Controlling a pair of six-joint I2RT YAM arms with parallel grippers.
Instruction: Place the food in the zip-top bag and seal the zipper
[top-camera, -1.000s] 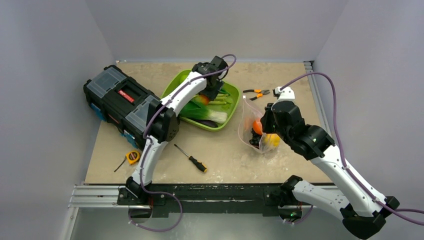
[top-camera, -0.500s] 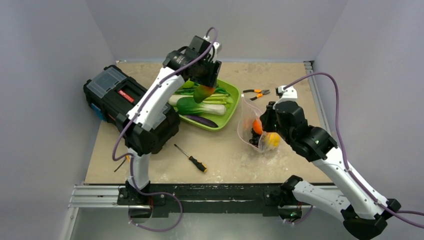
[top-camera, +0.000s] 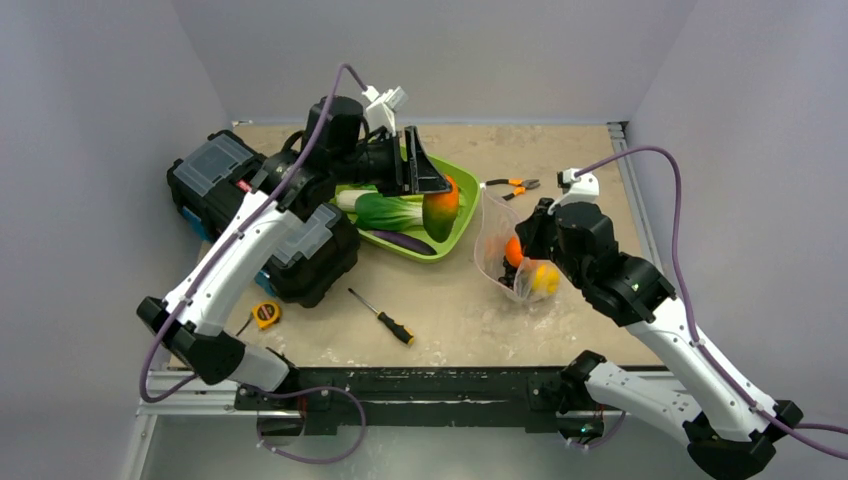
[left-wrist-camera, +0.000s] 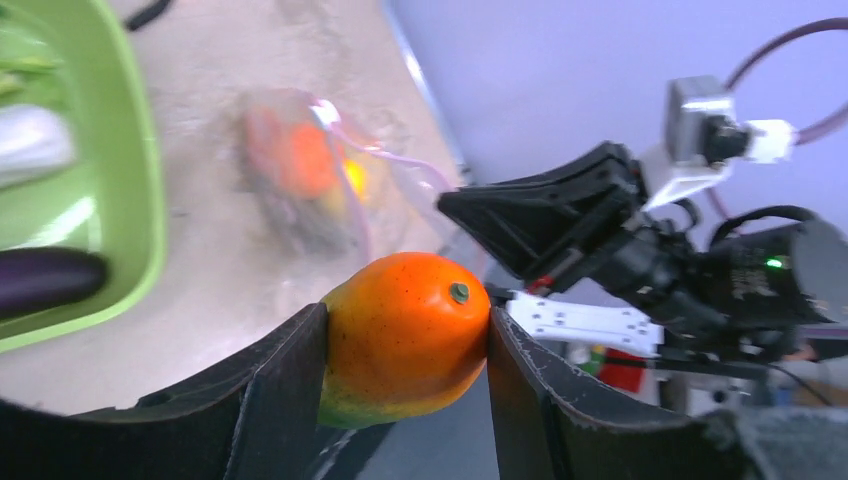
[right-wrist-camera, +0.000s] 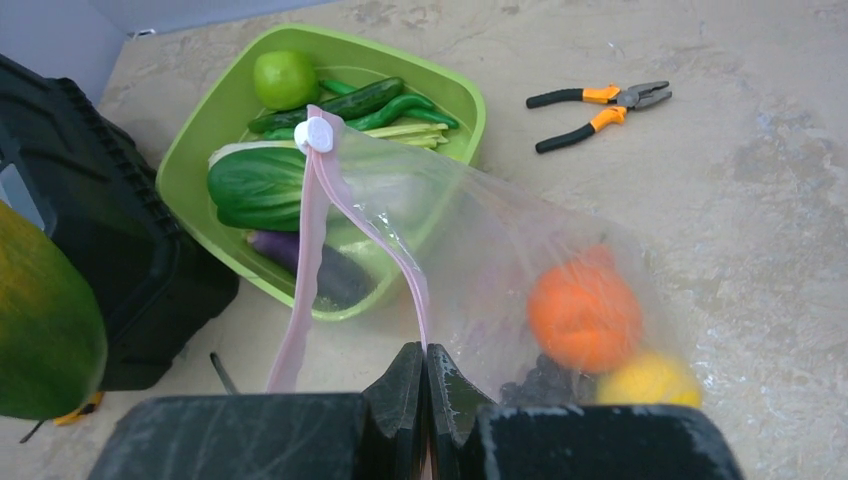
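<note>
Left gripper (left-wrist-camera: 405, 345) is half open, jaws clamped on both sides of a mango (left-wrist-camera: 405, 335), which is off the table over the 3 o'clock side of the tray (top-camera: 455, 238). Right gripper (right-wrist-camera: 425, 365) is fully closed, pinching the bag (right-wrist-camera: 480, 240) at its mouth edge. Bag sits at 3 o'clock of the tray, mouth up. Zipper (right-wrist-camera: 320, 215) strips split apart below the white slider (right-wrist-camera: 318, 133), so it is unsealed. Inside the bag: orange (right-wrist-camera: 583, 312), lemon (right-wrist-camera: 650, 380), grapes (right-wrist-camera: 545, 380). In the tray: bok choy (right-wrist-camera: 255, 185), eggplant (right-wrist-camera: 330, 270), green fruit (right-wrist-camera: 285, 78), pods (right-wrist-camera: 370, 100). Pliers (top-camera: 513, 186) are at 12 o'clock of the bag, toolbox (top-camera: 250, 215) at 9 o'clock of the tray.
</note>
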